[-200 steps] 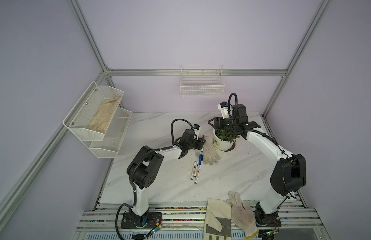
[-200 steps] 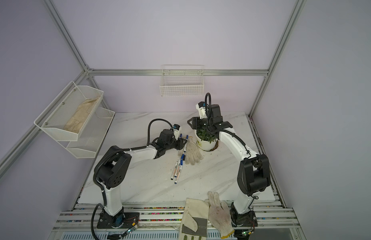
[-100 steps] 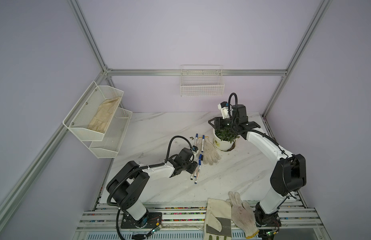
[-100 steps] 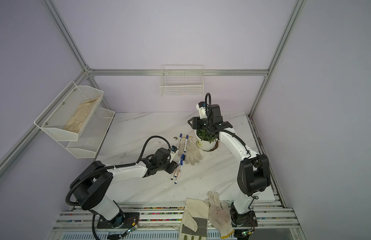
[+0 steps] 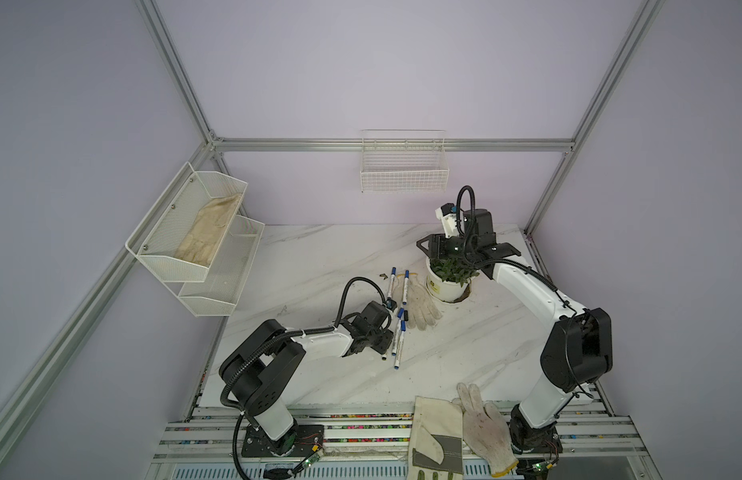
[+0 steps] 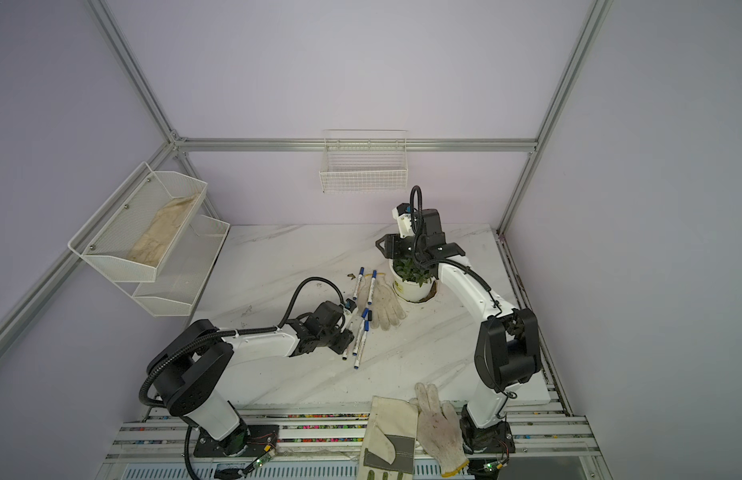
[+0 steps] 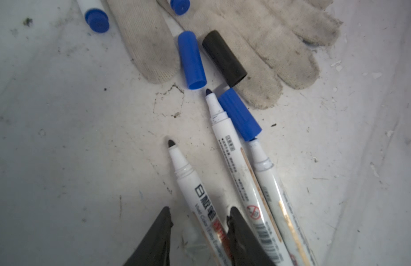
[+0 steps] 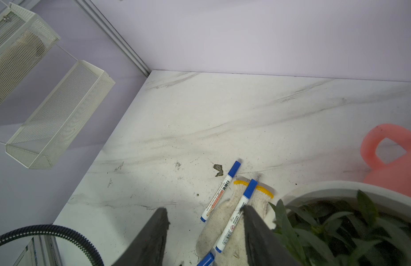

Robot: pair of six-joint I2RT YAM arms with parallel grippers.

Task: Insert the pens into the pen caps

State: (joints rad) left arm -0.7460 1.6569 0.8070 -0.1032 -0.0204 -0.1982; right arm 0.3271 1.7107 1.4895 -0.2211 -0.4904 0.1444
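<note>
Left gripper (image 7: 199,210): jaws parted astride an uncapped pen (image 7: 188,182) lying on the table (image 7: 62,138), a gap visible on one side; its rear is cut off. Loose caps (image 7: 192,59) are seen beyond, by a glove (image 7: 269,46). Right gripper (image 8: 204,208): jaws spread, empty, by a pot (image 8: 338,187).

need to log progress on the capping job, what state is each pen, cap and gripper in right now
left gripper: open, astride the black-tipped pen
black-tipped pen: uncapped, on the table
middle pen: uncapped
third pen: blue cap sitting on its tip, not fully on
loose blue cap: off
black cap: off, on the glove
pen beside the glove: capped
pen on the glove: capped
right gripper: open, empty
</note>
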